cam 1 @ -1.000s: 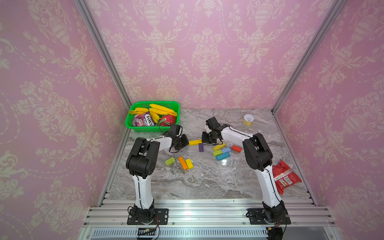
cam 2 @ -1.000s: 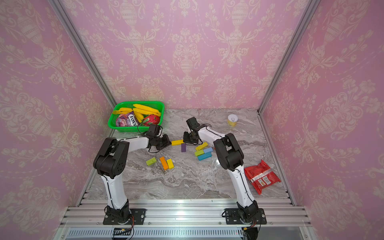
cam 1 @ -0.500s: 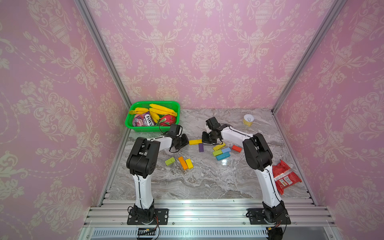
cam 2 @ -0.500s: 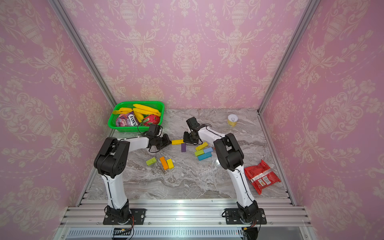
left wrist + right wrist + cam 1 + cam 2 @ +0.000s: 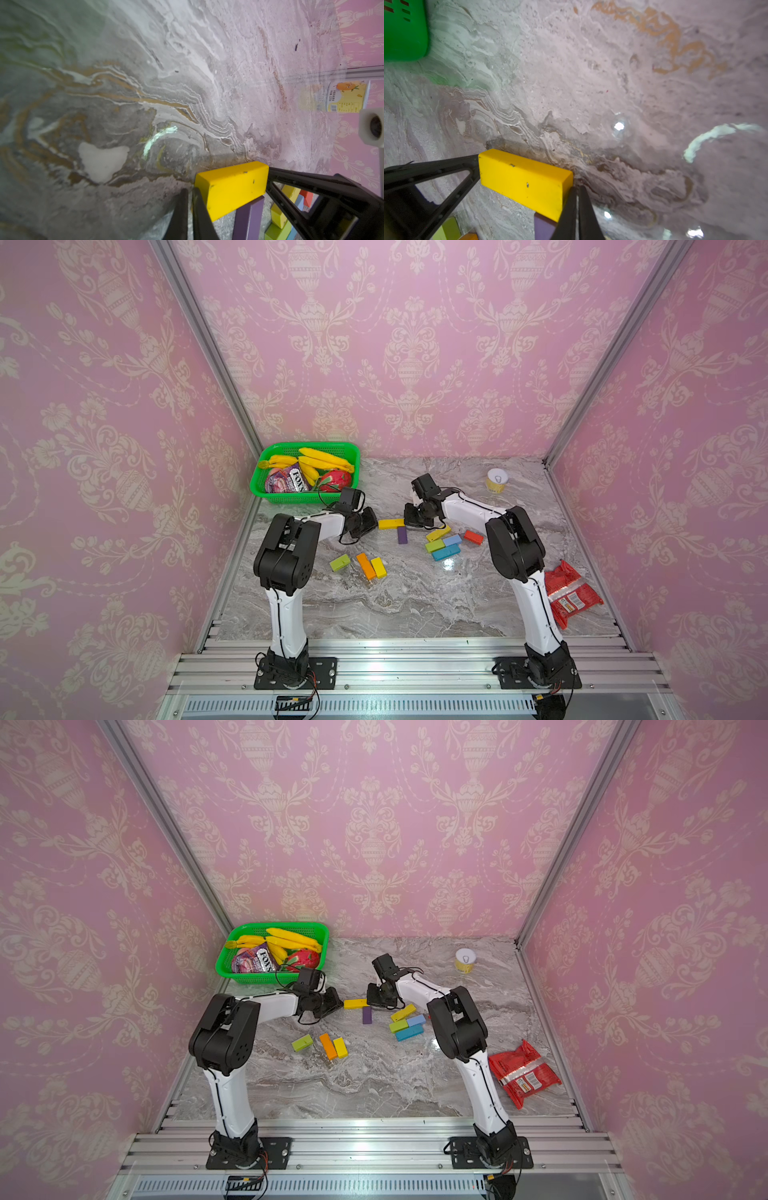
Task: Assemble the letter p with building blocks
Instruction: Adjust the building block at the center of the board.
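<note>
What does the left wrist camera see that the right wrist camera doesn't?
Only the left wrist view shows the yellow can, a red block and a light blue block. Only the right wrist view shows the green basket and a bit of an orange block. Both show the long yellow block lying on the marble table, the purple block beside it, and the left fingers and right fingers, shut, at its two ends.
</note>
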You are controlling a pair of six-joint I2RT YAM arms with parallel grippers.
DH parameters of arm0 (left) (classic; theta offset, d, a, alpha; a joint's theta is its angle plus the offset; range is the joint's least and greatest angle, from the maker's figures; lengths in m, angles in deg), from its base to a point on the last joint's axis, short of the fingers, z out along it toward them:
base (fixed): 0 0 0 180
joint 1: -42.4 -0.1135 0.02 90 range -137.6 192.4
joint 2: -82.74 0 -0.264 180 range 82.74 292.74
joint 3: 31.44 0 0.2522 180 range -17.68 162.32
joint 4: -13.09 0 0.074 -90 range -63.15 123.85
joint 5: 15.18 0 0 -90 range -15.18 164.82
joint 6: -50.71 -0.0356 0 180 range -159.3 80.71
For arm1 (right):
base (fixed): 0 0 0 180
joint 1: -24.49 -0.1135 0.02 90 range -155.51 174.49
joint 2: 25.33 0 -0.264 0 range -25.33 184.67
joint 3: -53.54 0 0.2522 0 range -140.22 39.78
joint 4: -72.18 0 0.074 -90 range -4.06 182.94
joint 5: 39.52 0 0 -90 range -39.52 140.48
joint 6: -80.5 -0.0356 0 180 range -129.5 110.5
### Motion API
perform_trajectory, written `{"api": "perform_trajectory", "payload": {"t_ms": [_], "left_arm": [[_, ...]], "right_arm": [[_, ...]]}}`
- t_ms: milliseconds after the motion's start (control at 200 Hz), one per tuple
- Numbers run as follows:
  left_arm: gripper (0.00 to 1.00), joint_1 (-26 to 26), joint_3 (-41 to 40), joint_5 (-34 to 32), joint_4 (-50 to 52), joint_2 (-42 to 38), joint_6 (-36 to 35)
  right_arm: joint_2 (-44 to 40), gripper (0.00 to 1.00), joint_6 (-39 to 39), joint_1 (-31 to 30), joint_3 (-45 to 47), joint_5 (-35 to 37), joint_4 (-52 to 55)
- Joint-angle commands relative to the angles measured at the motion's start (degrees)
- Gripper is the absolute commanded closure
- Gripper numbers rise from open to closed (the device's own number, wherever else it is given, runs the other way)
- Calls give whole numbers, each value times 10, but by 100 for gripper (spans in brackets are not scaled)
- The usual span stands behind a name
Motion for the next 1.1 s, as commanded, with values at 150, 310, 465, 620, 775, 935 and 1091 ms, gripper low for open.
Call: {"api": "perform_trajectory", "payload": {"t_ms": [150,310,465,620,775,935,1091], "left_arm": [[87,-7,-38,-56,20,-77,-20],[85,-7,-59,-75,19,-123,-30],[77,-7,-81,-85,26,-167,-35],[74,-8,-98,-89,41,-199,-47],[73,-14,-118,-79,49,-226,-50],[72,-25,-129,-67,65,-249,-60],[71,-44,-150,-59,83,-275,-73]], "right_arm": [[-37,87,4,-5,12,46,34],[-78,77,13,-10,34,71,31],[-99,65,26,-25,37,100,65],[-119,55,21,-51,61,130,77],[-125,54,3,-74,79,149,78],[-124,55,-9,-85,85,170,78],[-143,58,-27,-91,108,179,64]]}}
